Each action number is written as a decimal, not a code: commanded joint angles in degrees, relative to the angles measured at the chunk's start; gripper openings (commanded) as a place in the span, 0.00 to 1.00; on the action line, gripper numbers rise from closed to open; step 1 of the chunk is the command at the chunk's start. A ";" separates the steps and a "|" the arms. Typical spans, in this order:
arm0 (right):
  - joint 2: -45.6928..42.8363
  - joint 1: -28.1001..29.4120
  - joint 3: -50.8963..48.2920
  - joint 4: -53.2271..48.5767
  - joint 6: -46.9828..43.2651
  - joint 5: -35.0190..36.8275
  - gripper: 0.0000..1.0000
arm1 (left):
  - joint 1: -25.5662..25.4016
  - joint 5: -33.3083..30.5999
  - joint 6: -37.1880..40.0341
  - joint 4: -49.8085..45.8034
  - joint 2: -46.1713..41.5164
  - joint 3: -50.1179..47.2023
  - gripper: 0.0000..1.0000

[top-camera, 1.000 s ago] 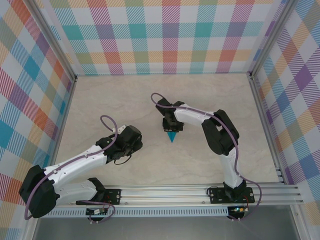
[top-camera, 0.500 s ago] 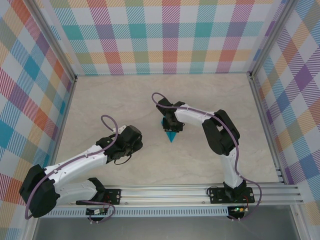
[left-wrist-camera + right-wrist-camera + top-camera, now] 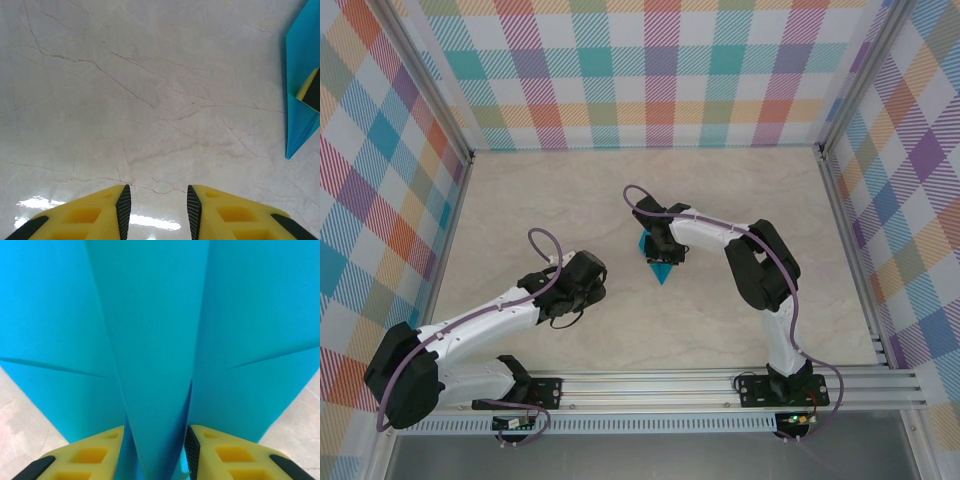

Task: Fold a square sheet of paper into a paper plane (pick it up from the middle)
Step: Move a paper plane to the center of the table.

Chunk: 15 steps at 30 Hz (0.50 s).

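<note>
Item under inspection: the paper plane, teal-blue. It sits near the middle of the table, with its sharp tip pointing toward the arm bases in the top view. Two folded flaps and a raised centre fold show along its length in the right wrist view.

Right gripper: positioned directly over the plane. At the wrist its jaws stand apart, one yellow finger on each side of the centre fold, which lies in the gap between them. Marbled tabletop shows at both lower corners beyond the paper's edges.

Left gripper: low over bare table, to the left of the plane and clear of it. Its jaws are spread, with only tabletop seen between them. From this wrist the plane appears at the right edge, tip downward, with one yellow-and-black finger of the right gripper against the paper.
</note>
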 commanded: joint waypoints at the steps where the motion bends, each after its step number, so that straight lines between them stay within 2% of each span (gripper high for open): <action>1: -2.71 -0.02 1.81 -3.50 -2.41 -1.23 0.40 | 0.52 0.14 1.24 0.38 0.42 2.07 0.37; 4: -5.98 -0.01 3.00 -4.93 -3.45 -0.07 0.51 | 0.51 0.07 1.59 0.03 0.32 2.33 0.37; 10: -16.45 -0.01 0.98 -4.19 -5.72 0.73 0.64 | 0.60 -0.63 2.46 -0.84 0.25 3.27 0.37; 15: -29.60 -0.11 -5.98 -3.04 -7.54 10.65 0.78 | 0.96 -3.28 4.48 -2.82 0.24 4.47 0.39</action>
